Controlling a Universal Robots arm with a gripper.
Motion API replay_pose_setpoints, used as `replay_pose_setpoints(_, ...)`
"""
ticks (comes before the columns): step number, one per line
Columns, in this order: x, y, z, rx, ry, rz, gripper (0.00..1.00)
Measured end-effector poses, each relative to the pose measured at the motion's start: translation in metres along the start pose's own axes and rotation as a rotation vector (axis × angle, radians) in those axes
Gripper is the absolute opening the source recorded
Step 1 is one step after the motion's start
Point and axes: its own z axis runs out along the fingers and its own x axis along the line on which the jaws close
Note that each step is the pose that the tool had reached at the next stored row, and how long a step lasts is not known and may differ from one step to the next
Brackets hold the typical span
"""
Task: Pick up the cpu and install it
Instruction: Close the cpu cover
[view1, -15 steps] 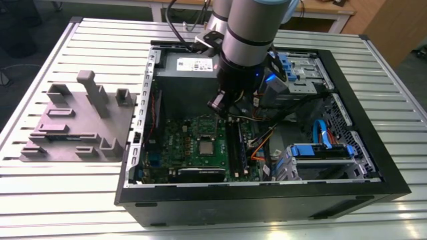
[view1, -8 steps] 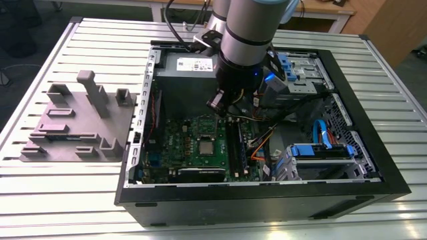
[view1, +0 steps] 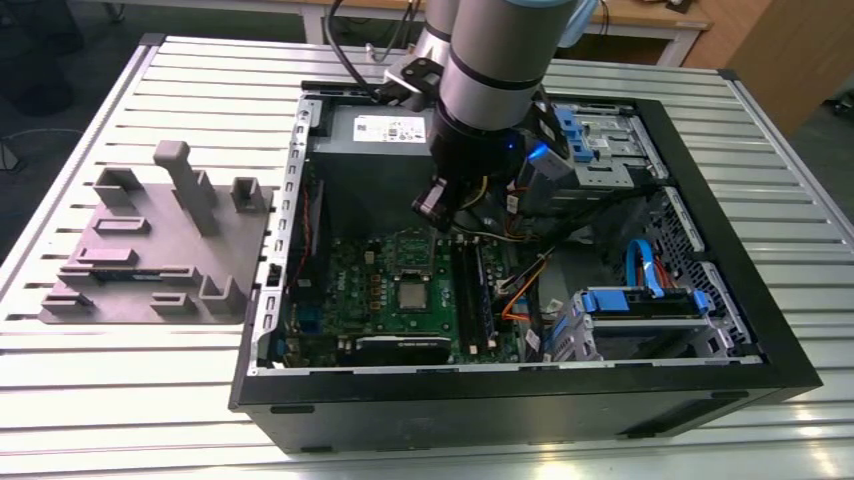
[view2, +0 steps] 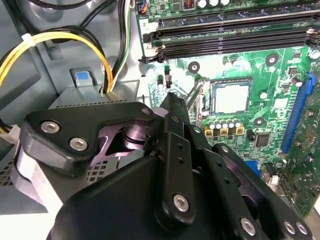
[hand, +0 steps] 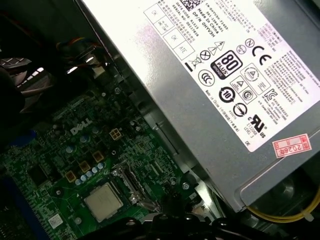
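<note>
Now: cpu (view2: 230, 97) seated in socket (view2: 230, 81), apart from fingers (view2: 172, 117), closed and empty.

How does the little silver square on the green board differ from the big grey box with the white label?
The cpu is a small flat square; the power supply box is far larger and deeper. The cpu shows a silvery metal top; the box carries a white printed label. The cpu lies flat on the green motherboard; the box sits beside the board. Both are grey metal.
</note>
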Motion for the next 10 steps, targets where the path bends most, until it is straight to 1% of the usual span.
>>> replay_pose_setpoints(3,0.0004,0.0006,-0.0001,-0.0027,-0.0033,-0.005,0.1)
replay_pose_setpoints(10,0.0011,0.0008,-0.0007,-0.0044,-0.0047,-0.015,0.1)
